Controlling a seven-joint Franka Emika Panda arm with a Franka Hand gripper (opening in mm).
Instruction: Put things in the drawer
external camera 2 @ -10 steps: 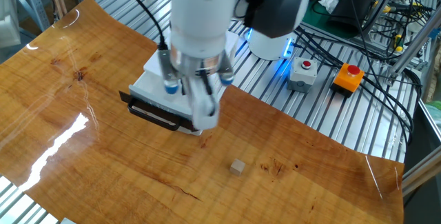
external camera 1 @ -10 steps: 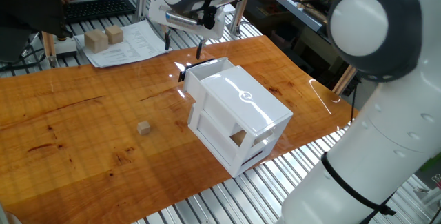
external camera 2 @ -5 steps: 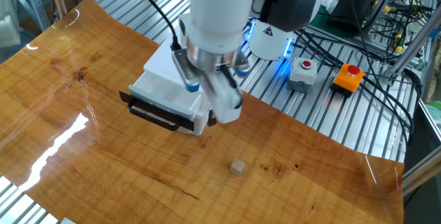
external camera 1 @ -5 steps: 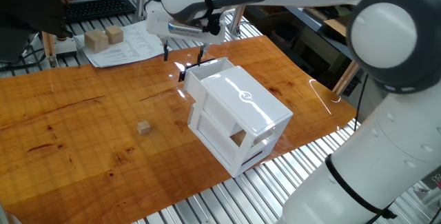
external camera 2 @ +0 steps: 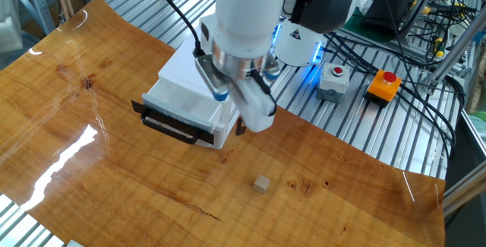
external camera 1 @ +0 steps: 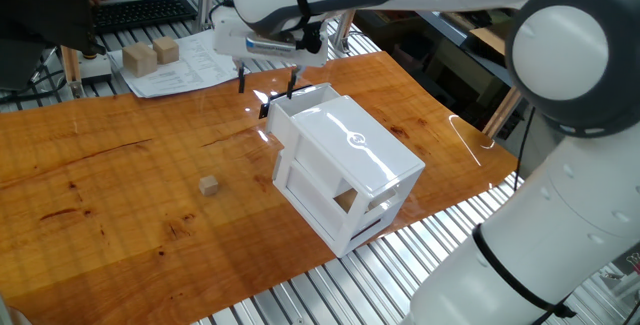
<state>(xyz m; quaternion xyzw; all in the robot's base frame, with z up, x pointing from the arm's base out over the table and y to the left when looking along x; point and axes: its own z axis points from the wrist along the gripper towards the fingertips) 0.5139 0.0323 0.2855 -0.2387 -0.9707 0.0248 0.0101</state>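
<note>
One small wooden cube (external camera 1: 208,185) is what I'm after, and it sits alone on the bare wooden table (external camera 1: 100,225), well apart from the white cabinet (external camera 1: 350,170). It looks light tan, square-edged and flat on one face; in the other fixed view it lies (external camera 2: 262,184) out in front of the drawer (external camera 2: 182,118).

That drawer is pulled out, its black handle (external camera 2: 171,129) facing the open table, and I can see inside it from one camera; it looks empty.

My gripper (external camera 1: 265,77) hangs above the table just beside the drawer's handle end, fingers spread and holding nothing (two dark fingertips (external camera 1: 241,77) show clear space between them).

As I judge it, the risk is the cube's size: a slightly off-centre descent could nudge it across the glossy tabletop or pinch a corner and flick it away. Swinging low toward it, I could also clip the handle and shove the drawer back in. Two larger wooden blocks (external camera 1: 150,55) sit on papers at the far edge; not my target.
</note>
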